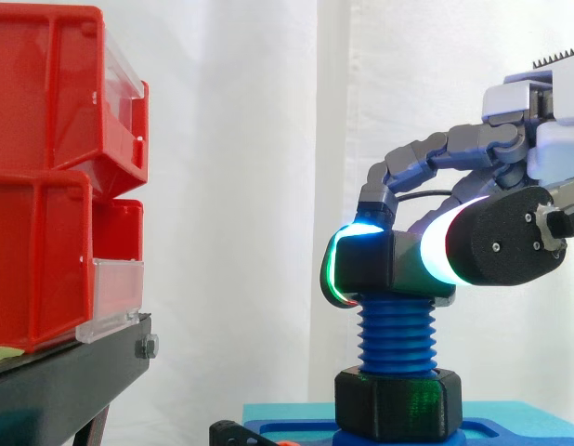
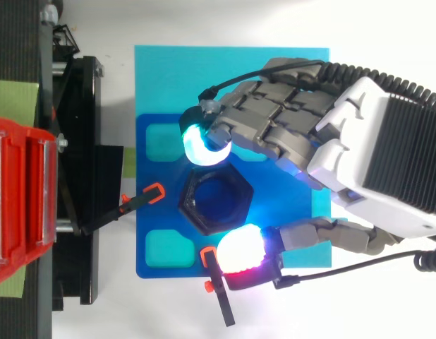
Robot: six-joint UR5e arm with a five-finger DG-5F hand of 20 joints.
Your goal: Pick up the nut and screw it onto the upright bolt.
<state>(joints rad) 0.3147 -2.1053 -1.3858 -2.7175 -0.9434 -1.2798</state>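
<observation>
Black nut (image 2: 245, 200) partly hidden within pinching hand (image 2: 366, 155)

Black hex nut (image 2: 188, 200) sits atop upright blue bolt (image 1: 397, 339).

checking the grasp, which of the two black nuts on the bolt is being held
The upper nut, pinched by the fingers atop the blue bolt; the lower nut sits untouched at the bolt's base.

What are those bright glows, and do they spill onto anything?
They are the hand's own fingertip pads. Top view: the pad below the nut glares nearly white, rimmed red. Side view: a green glint lies on the black hex base under the blue bolt.
</observation>
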